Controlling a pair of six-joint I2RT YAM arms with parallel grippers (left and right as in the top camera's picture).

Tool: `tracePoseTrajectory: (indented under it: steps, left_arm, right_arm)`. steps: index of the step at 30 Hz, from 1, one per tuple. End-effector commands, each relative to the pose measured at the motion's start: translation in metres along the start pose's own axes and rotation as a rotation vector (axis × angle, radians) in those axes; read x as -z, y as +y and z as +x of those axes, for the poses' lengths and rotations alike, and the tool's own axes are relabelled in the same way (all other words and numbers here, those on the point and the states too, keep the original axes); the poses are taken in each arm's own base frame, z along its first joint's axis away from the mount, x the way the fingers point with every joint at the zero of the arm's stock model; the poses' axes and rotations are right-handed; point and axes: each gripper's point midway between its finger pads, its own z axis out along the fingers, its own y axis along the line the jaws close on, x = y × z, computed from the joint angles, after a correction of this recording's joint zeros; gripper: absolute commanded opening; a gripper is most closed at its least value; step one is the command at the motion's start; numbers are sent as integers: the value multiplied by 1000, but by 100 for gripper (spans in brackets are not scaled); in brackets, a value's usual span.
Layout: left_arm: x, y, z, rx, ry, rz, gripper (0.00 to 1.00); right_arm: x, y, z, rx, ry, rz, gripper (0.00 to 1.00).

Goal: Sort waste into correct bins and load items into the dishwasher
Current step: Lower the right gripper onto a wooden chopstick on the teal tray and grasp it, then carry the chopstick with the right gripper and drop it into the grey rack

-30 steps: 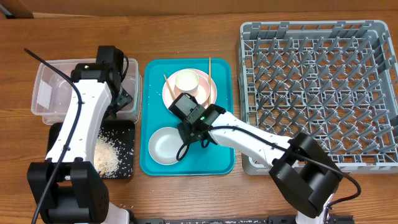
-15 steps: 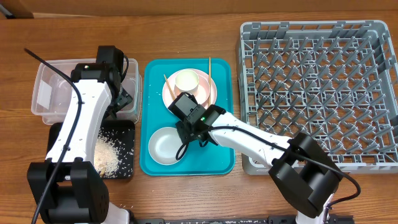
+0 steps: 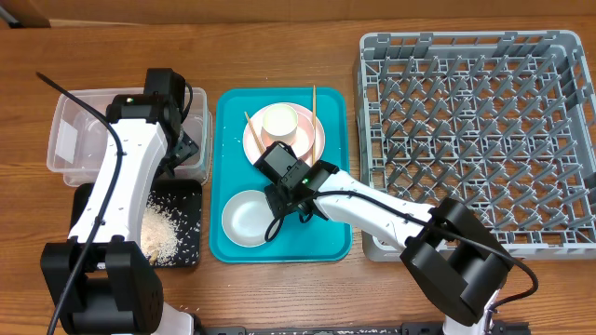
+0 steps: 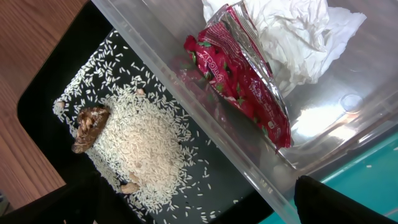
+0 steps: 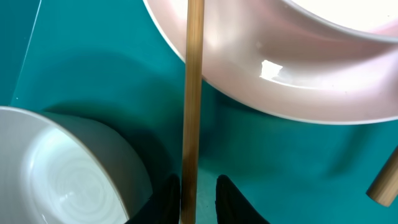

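Crumpled napkin point(image 4: 298, 31) and red wrapper point(image 4: 242, 81) lay in the clear tub point(image 4: 348, 130) beneath the left tool point(image 4: 199, 210), wide apart and empty; rice point(image 4: 140, 146) sat in the black tray point(image 4: 53, 81). The right tool point(image 5: 199, 202) straddled a chopstick point(image 5: 194, 93) (clamped or not, I cannot tell); nearby plate point(image 5: 298, 84), cup point(image 3: 279, 121) and white bowl point(image 5: 56, 168) awaited the empty dish rack point(image 3: 475, 140).

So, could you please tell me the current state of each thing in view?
clear tub: holds red wrapper and napkin
black tray: holds rice and brown scraps
dish rack: empty
pink plate: on teal tray, cup upright on it
white bowl: upright, empty
left pincer: wide open, empty
right pincer: narrowly open, astride a chopstick
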Motion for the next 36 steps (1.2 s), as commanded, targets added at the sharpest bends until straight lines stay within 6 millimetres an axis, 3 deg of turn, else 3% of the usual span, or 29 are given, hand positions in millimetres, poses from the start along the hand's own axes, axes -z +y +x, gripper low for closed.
tracePoseTrajectory:
  steps: [1, 8, 33, 36]
  left_arm:
    - [0, 1, -6, 12, -18, -12, 100]
    - [0, 1, -6, 12, -18, -12, 100]
    - [0, 1, -6, 12, -18, -12, 100]
    - [0, 1, -6, 12, -18, -12, 100]
  right_arm:
    - [0, 2, 3, -1, 4, -6, 20]
    - [0, 2, 3, -1, 5, -8, 16]
    - [-2, 2, 3, 0, 0, -11, 14]
    - [2, 5, -2, 0, -13, -18, 5]
